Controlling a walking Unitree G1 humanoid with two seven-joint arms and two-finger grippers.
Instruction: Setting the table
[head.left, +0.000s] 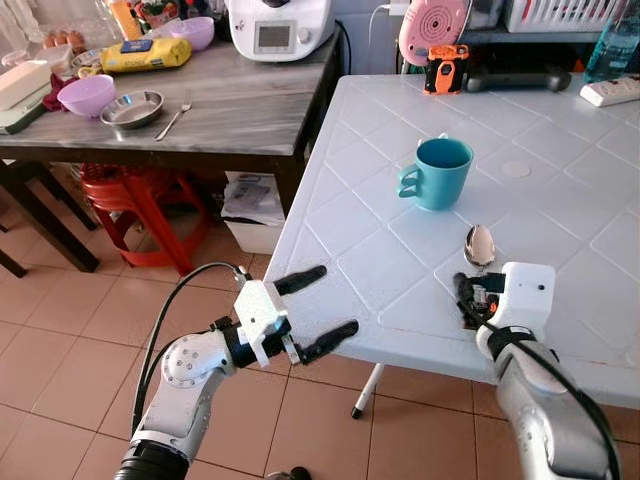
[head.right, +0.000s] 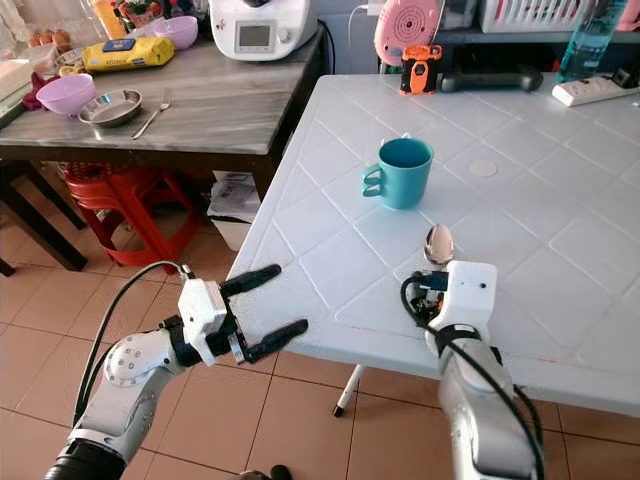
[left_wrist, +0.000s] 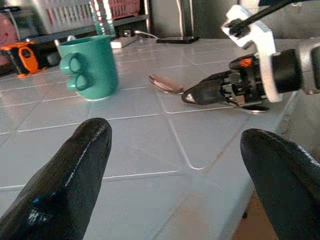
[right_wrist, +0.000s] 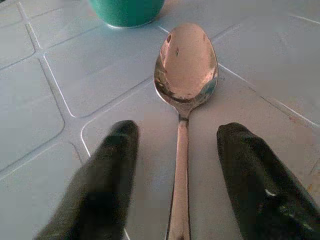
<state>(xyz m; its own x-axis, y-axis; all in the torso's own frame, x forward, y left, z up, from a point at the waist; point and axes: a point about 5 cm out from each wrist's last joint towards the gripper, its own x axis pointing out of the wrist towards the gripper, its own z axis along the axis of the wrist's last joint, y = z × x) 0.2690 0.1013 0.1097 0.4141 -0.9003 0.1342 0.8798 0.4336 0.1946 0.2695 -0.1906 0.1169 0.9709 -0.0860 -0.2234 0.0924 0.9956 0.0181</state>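
The right gripper sits low over the white plastic table near its front edge, its two black fingers spread apart with a gap on each side of the spoon's handle. The spoon lies flat on the tabletop between them, bowl up and pointing away from the wrist toward the teal mug; neither finger touches the metal in the right wrist view. The mug stands upright just beyond the spoon's bowl, its handle turned toward the robot's left.

The left gripper hovers off the table's front left corner, fingers wide apart and holding nothing, aimed across the tabletop toward the mug and the right gripper.

No writing can be read anywhere: the yellow packet on the grey wooden side table carries a blue label too small to make out, and the white kitchen appliance shows a blank screen. On that side table also lie a steel dish, a fork and a purple bowl.
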